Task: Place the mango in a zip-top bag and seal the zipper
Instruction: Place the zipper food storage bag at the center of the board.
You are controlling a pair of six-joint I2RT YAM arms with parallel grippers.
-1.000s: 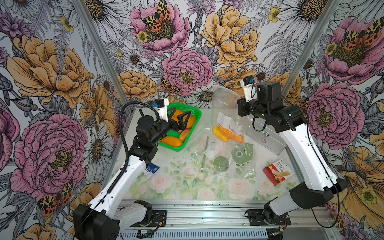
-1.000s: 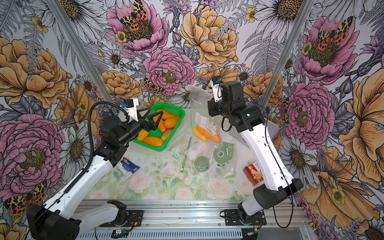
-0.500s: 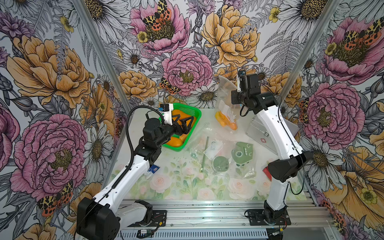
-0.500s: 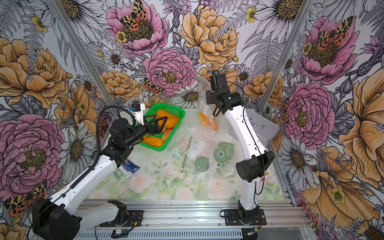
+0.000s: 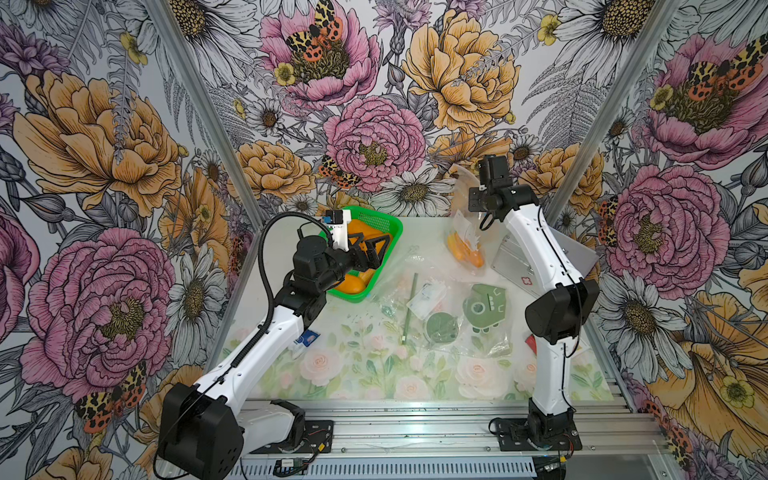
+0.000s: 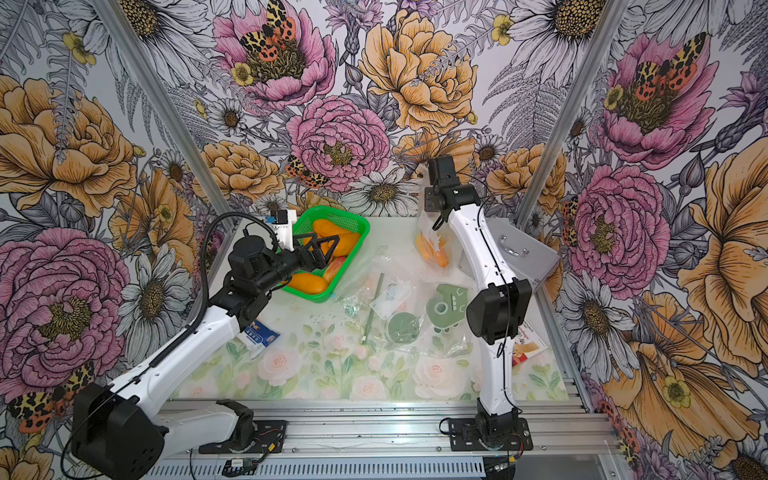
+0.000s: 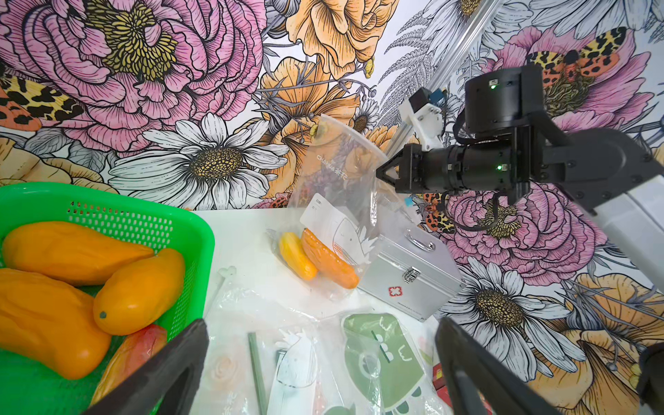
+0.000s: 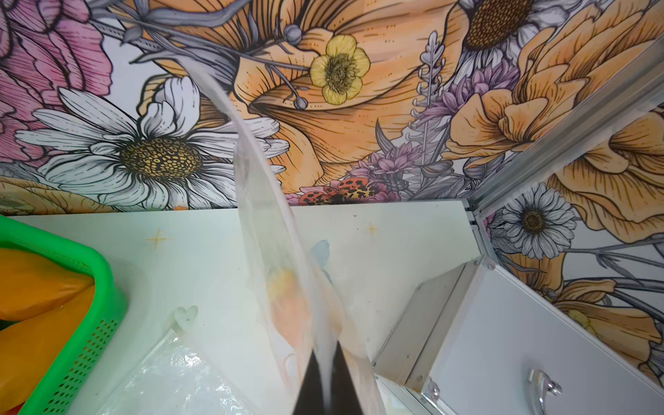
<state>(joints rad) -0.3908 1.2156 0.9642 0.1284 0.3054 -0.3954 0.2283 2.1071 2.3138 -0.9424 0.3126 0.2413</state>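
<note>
R gripper [image 7: 383,175] is clenched on an edge of the zip-top bag [image 7: 337,169], held upright at the table's 1 o'clock. Two mangoes [image 7: 328,258] inside are seen sharply in the left wrist view but only blurred in the right wrist view. L gripper [image 5: 380,249] is spread wide over the green basket [image 5: 388,221] at 11 o'clock.

The mangoes [image 7: 138,291] are orange, the basket [image 7: 107,196] green, the bag [image 7: 337,169] clear, the walls [image 7: 151,90] pink-and-orange floral.
</note>
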